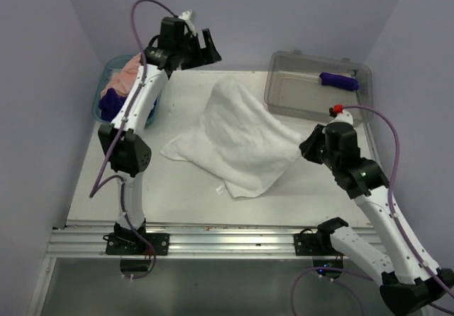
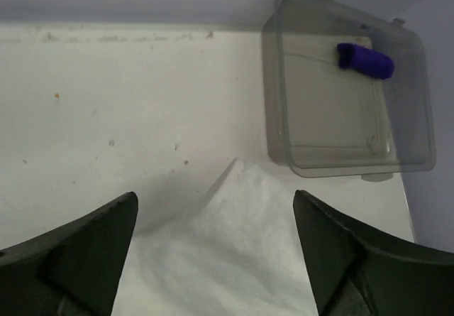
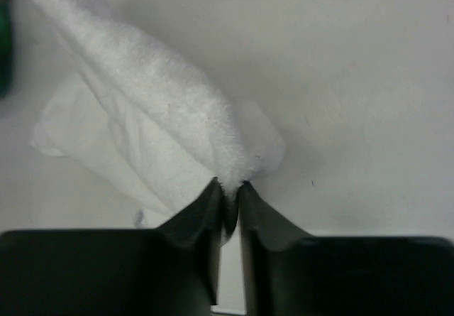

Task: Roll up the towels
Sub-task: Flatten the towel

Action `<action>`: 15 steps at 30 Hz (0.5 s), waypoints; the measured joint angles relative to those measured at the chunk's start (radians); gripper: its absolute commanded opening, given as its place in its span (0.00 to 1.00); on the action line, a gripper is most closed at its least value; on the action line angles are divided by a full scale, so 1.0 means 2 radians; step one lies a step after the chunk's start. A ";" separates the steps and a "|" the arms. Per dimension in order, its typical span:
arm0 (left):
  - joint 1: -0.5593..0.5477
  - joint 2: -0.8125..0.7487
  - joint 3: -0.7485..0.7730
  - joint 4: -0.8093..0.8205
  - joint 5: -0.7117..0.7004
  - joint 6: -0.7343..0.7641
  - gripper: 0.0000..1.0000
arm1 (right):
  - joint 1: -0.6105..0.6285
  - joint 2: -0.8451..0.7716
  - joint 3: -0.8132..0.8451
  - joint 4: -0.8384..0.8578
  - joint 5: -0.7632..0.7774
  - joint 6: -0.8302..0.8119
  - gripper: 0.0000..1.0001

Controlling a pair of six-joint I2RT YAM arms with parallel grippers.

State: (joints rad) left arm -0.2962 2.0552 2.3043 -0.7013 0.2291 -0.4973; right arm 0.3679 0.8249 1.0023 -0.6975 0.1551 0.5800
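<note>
At the middle of the pale tabletop (image 1: 142, 195) lies the large white terry-cloth towel (image 1: 237, 142), loosely spread and rumpled, with a thick bunched fold running from its far corner to its right-hand corner. That right-hand corner is lifted high above the tabletop and pinched between the fingertips of the right pincer (image 3: 227, 188), whose jaws stand narrow with the cloth caught between them; the cloth next to it hangs from the raised corner, and the rest of the towel rests on the tabletop. Above the towel's far corner hovers the left pincer (image 2: 215, 199), its jaws spread wide and holding nothing, clear of the cloth. Beyond the towel at the far right stands a clear grey plastic bin (image 1: 305, 96), and inside it, near its back wall, lies a small dark purple rolled towel (image 1: 339, 81). At the far left corner sits a teal plastic basket (image 1: 100, 92) holding a crumpled peach-pink towel (image 1: 128, 71) and a dark purple unrolled towel (image 1: 112, 103) beside it.
</note>
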 measured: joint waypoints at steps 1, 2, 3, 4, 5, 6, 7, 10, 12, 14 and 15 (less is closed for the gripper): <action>-0.002 0.030 0.002 -0.004 -0.001 -0.001 1.00 | -0.001 0.001 -0.026 -0.006 0.007 0.005 0.41; -0.005 0.055 0.002 -0.014 -0.003 -0.001 1.00 | -0.001 0.008 -0.054 -0.019 0.013 0.012 0.50; -0.007 0.073 0.001 -0.025 -0.006 0.001 0.99 | -0.001 0.020 -0.076 -0.030 0.018 0.018 0.59; -0.010 0.082 -0.010 -0.031 -0.010 0.002 1.00 | -0.001 0.030 -0.094 -0.037 0.021 0.023 0.60; -0.013 0.083 -0.028 -0.035 -0.014 0.004 1.00 | -0.001 0.036 -0.107 -0.046 0.025 0.025 0.60; -0.017 0.077 -0.043 -0.041 -0.019 0.006 0.99 | -0.001 0.036 -0.114 -0.054 0.029 0.025 0.61; -0.023 0.067 -0.063 -0.041 -0.027 0.008 0.98 | -0.001 0.035 -0.114 -0.059 0.034 0.025 0.61; -0.051 -0.009 -0.155 -0.037 -0.044 0.014 0.86 | -0.001 0.033 -0.108 -0.054 0.042 0.020 0.62; -0.083 -0.097 -0.251 -0.016 -0.052 0.011 0.72 | -0.001 0.041 -0.099 -0.050 0.045 0.016 0.64; -0.116 -0.185 -0.347 0.006 -0.052 0.002 0.67 | -0.001 0.052 -0.093 -0.043 0.047 0.013 0.66; -0.138 -0.233 -0.399 0.018 -0.048 -0.008 0.67 | -0.001 0.058 -0.093 -0.037 0.047 0.011 0.67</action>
State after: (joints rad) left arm -0.5724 1.5902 1.5059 -0.6655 0.1322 -0.5125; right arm 0.3660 0.9417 0.8162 -0.7719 0.2497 0.6025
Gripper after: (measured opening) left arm 0.689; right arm 0.652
